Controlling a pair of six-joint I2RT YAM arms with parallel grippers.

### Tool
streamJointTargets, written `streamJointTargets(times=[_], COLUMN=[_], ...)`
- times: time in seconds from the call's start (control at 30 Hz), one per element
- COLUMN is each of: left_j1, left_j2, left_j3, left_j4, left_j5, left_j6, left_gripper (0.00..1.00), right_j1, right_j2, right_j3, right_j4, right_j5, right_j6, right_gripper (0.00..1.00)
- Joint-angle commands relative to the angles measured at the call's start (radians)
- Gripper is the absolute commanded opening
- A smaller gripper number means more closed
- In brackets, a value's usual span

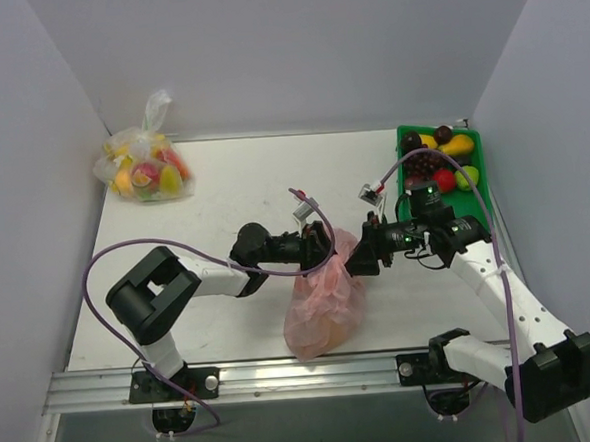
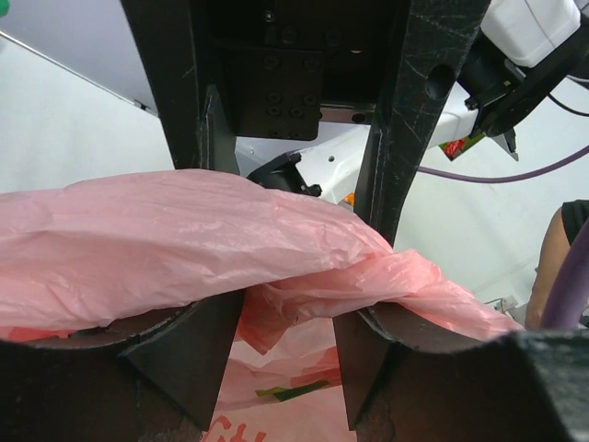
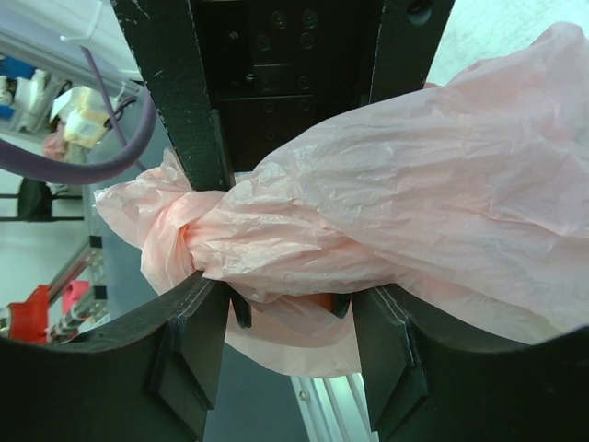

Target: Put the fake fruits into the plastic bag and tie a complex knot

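The pink plastic bag (image 1: 325,299) lies bulging at the table's front centre. My left gripper (image 1: 320,246) is at its top left and my right gripper (image 1: 363,257) at its top right, both against the plastic. In the left wrist view the bag (image 2: 184,239) drapes across both fingers of the gripper (image 2: 290,368), whose jaws stand partly apart. In the right wrist view a twisted bunch of bag (image 3: 304,239) crosses the gripper (image 3: 293,359), also partly apart, with a tight twist (image 3: 195,241) at the left. Fake fruits (image 1: 443,178) lie in a green tray (image 1: 402,134).
A clear knotted bag of yellow and red fruit (image 1: 144,170) sits at the back left corner. The green tray stands at the back right against the wall. A metal rail (image 1: 284,374) runs along the front edge. Purple cables loop over both arms.
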Motion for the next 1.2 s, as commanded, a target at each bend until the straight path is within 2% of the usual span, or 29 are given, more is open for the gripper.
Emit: streamJointTargets(times=[0.0,0.1,0.17,0.23,0.37,0.4,0.5,0.6,0.63,0.7,0.9,1.17], left_j1=[0.032,0.032,0.032,0.032,0.030,0.030,0.032,0.030,0.028,0.028,0.027,0.016], left_j2=[0.007,0.011,0.016,0.019,0.028,0.030,0.028,0.027,0.027,0.024,0.028,0.031], left_j3=[-0.014,-0.007,-0.007,-0.007,0.001,0.001,0.004,0.004,0.004,0.006,0.016,0.030], left_j4=[0.122,0.122,0.120,0.120,0.119,0.119,0.119,0.119,0.117,0.117,0.117,0.117], left_j5=[0.123,0.125,0.122,0.123,0.123,0.122,0.122,0.122,0.120,0.117,0.116,0.113], left_j6=[-0.002,-0.002,-0.002,-0.002,-0.001,-0.002,-0.004,-0.007,-0.006,-0.009,-0.010,-0.013], left_gripper=[0.62,0.61,0.61,0.58,0.52,0.47,0.43,0.41,0.41,0.40,0.36,0.33], right_j1=[-0.053,-0.068,-0.080,-0.088,-0.103,-0.111,-0.137,-0.148,-0.148,-0.148,-0.148,-0.134], right_j2=[-0.089,-0.113,-0.103,-0.088,-0.042,-0.039,-0.051,-0.068,-0.068,-0.059,-0.028,-0.027], right_j3=[-0.016,-0.021,-0.022,-0.019,-0.001,-0.002,-0.008,-0.022,-0.024,-0.027,-0.038,-0.054], right_j4=[-0.075,-0.106,-0.125,-0.129,-0.130,-0.132,-0.144,-0.152,-0.152,-0.150,-0.150,-0.150], right_j5=[0.161,0.170,0.144,0.095,0.002,-0.011,-0.016,-0.002,-0.002,-0.009,-0.046,-0.071], right_j6=[-0.019,-0.016,-0.003,0.006,0.030,0.030,0.007,-0.017,-0.028,-0.036,-0.086,-0.128], right_gripper=[0.33,0.34,0.44,0.47,0.46,0.46,0.45,0.38,0.33,0.31,0.33,0.43])
